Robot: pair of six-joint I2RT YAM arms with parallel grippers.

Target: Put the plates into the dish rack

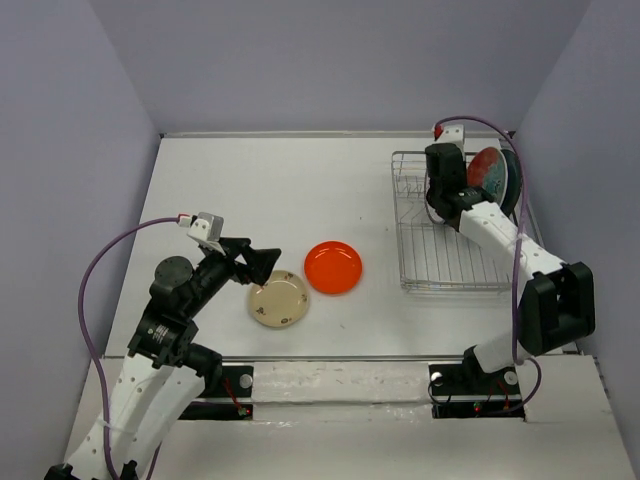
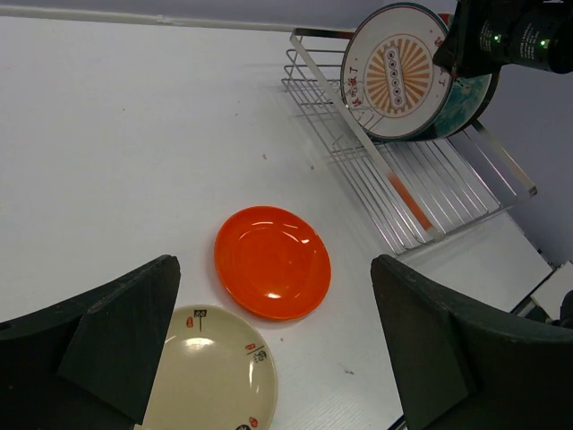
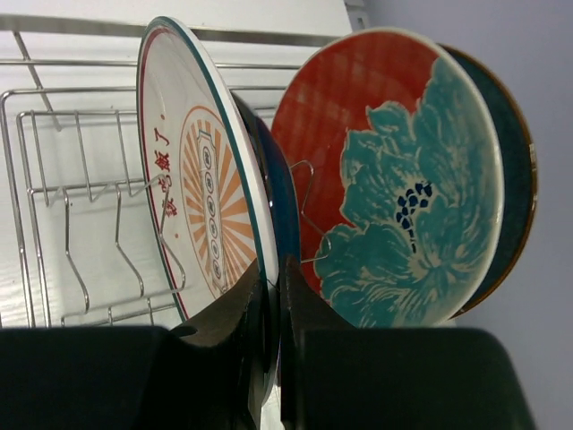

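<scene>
Two robot arms work at a white table [image 1: 250, 190], seen from above and from each wrist.

My right gripper [image 3: 271, 313] is at the far right, inside the dish rack [image 1: 450, 260]. Its fingers are drawn close together and pinch the upper rim of the white sunburst plate [image 3: 201, 179], holding it upright on edge among the wire tines. A dark blue plate [image 3: 279, 206] stands right behind it. I cannot tell whether its rim is also caught between my fingers. Further along the rack stand a flowered plate [image 3: 394, 179], red and teal, and a dark teal plate [image 3: 517, 152] behind that one. Both are upright.

My left gripper [image 1: 262, 263] hangs with its fingers spread wide and nothing in them, above the near middle of the table. Just below it the small cream plate [image 2: 210, 372] lies flat. The orange plate [image 2: 271, 262] lies flat just beside the cream one, on the side toward the rack.

I judge the step in hand to be seating the sunburst plate in its slot. About four of the six plates look to be in the rack, and two are left on the table.

Next, my right fingers need to let go only once the plate leans steadily on the tines, then back out without knocking its neighbours. My left gripper then needs to get a finger under the thin rim of a flat plate, which may slide on the smooth table.
</scene>
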